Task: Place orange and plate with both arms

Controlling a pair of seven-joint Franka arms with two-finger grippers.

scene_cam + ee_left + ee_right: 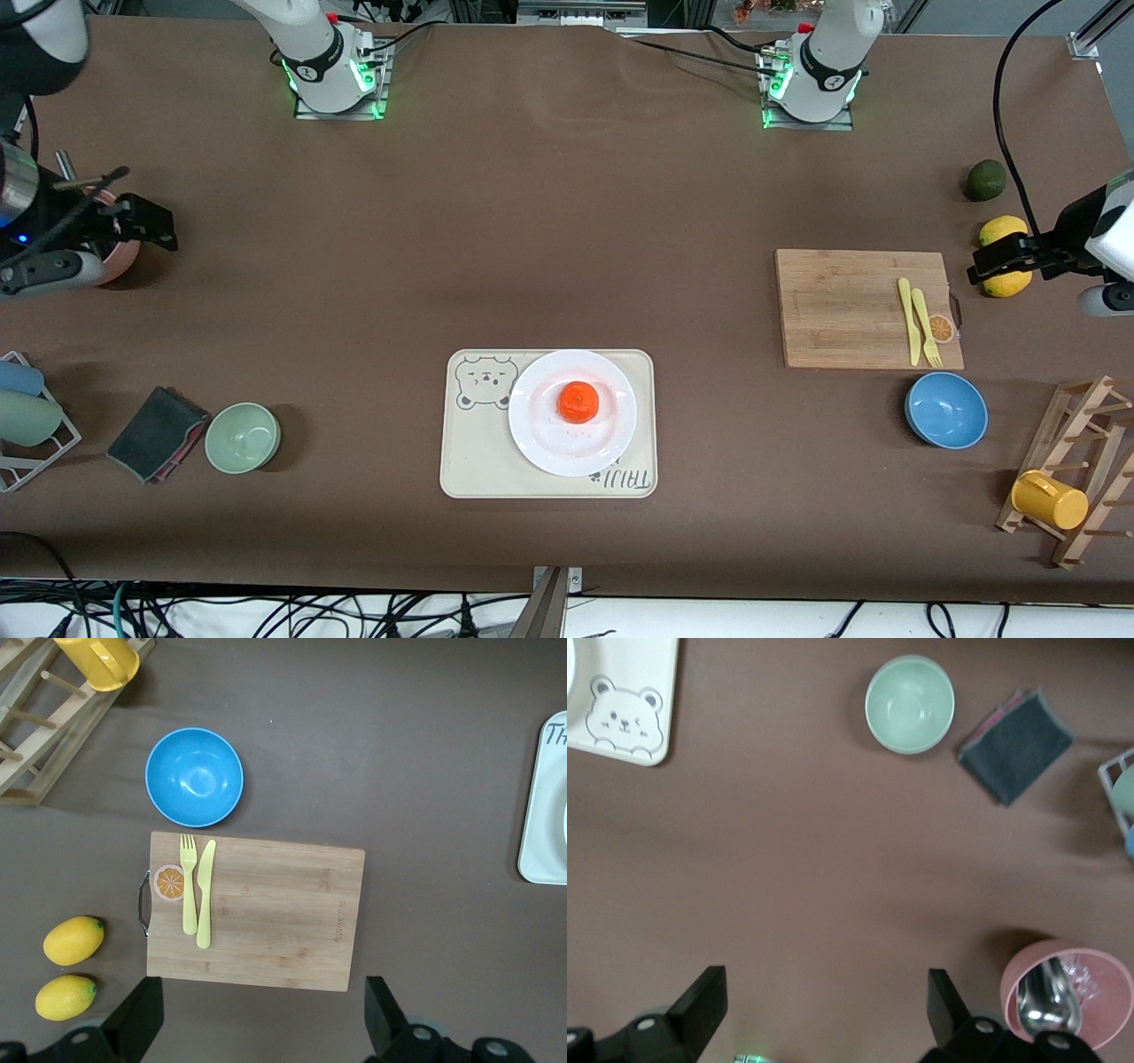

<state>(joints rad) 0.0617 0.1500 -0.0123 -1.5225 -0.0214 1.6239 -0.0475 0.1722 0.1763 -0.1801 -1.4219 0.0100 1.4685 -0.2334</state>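
The orange (pixel 578 401) sits in the middle of the white plate (pixel 540 436). The plate rests on the cream bear-printed tray (pixel 478 456), near the front camera at mid-table. My left gripper (pixel 997 264) is open and empty, up over the table by the lemons (pixel 1005 232) at the left arm's end. In the left wrist view its gripper (pixel 261 1019) hangs over bare table beside the cutting board (pixel 266 912). My right gripper (pixel 151 221) is open and empty at the right arm's end. In the right wrist view it (pixel 824 1005) hangs over bare table beside a pink bowl (pixel 1099 967).
The cutting board (pixel 850 306) carries a yellow fork and knife. A blue bowl (pixel 945 409), a wooden rack with a yellow mug (pixel 1050 500) and a dark green fruit (pixel 985 180) lie at the left arm's end. A green bowl (pixel 243 437), a dark cloth (pixel 158 432) and a wire rack (pixel 27 421) lie at the right arm's end.
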